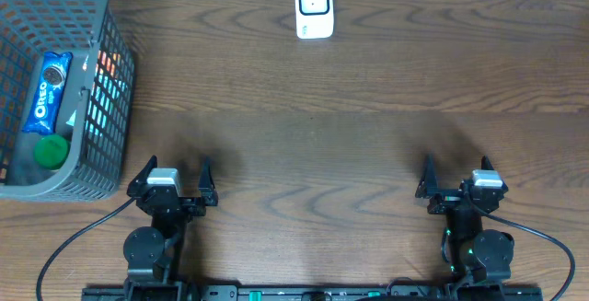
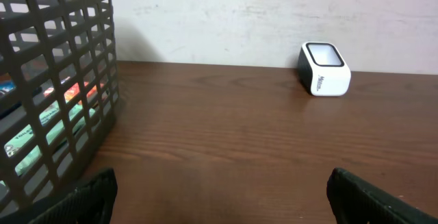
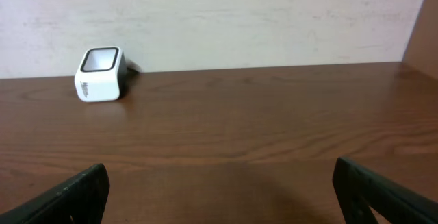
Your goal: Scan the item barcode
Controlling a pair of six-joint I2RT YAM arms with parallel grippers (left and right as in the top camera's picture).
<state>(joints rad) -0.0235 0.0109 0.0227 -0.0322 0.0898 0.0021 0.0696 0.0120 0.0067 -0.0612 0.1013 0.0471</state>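
both our left end effector and right end effector sit spread wide and empty at the near edge of the table, and we judge the left should lift the oreo pack from the basket by its sides, keeping the barcode clear for the white scanner.

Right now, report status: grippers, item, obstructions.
Left gripper open, empty. Right gripper same. Oreo pack in basket, not picked. Nothing blocking scanner.
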